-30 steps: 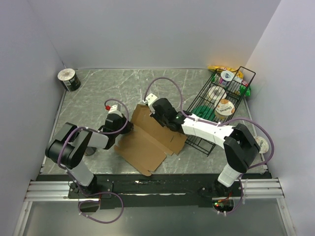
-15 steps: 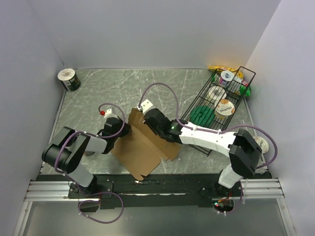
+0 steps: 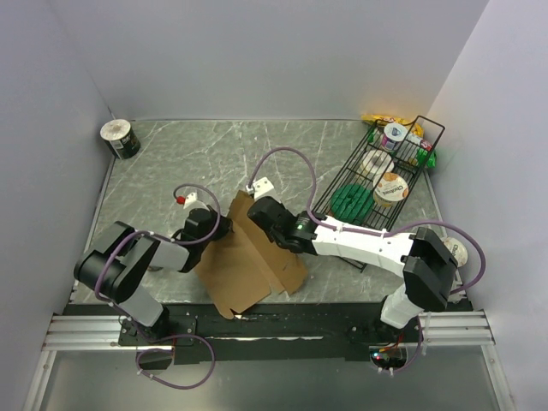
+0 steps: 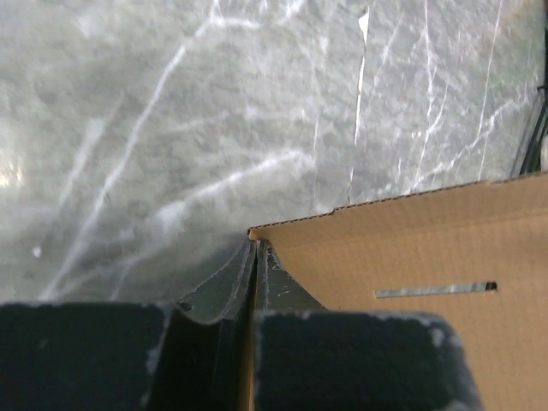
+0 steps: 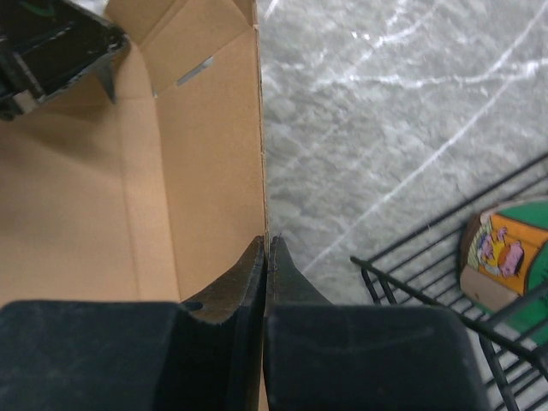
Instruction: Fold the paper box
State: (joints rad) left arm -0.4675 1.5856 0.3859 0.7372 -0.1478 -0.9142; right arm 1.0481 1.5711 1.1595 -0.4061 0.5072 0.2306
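The left jaws are pinching a corner edge of the paper box [image 4: 402, 240], their tips pressing together on the cardboard with no gap showing. The right jaws are clamping the same way on the edge of an upright panel of that one box, the cardboard running down between them.

Between the two pairs of jaws the box is standing half open on the counter [image 3: 171, 163], its panels angling up from a crease. Its underside is staying hidden. One narrow slot [image 4: 432, 291] is showing just right of the left jaws. The right wrist view is also showing one slot, and whether it is the same one cannot be told.

Across the box from the right jaws, a black part of the left arm [image 3: 128, 257] is poking in, cut off by the frame edge.

To the right of the right jaws, one black wire basket [image 3: 347, 167] is sitting on the counter, its near end hiding behind the right arm [image 3: 368, 244]. It is holding one green disc [image 3: 351, 201], three round tubs or rolls [image 3: 390, 188], and yellow packaging [image 3: 379, 119] too small to read.

Far beyond the left jaws, one roll [image 3: 120, 139] is standing in the counter's corner.
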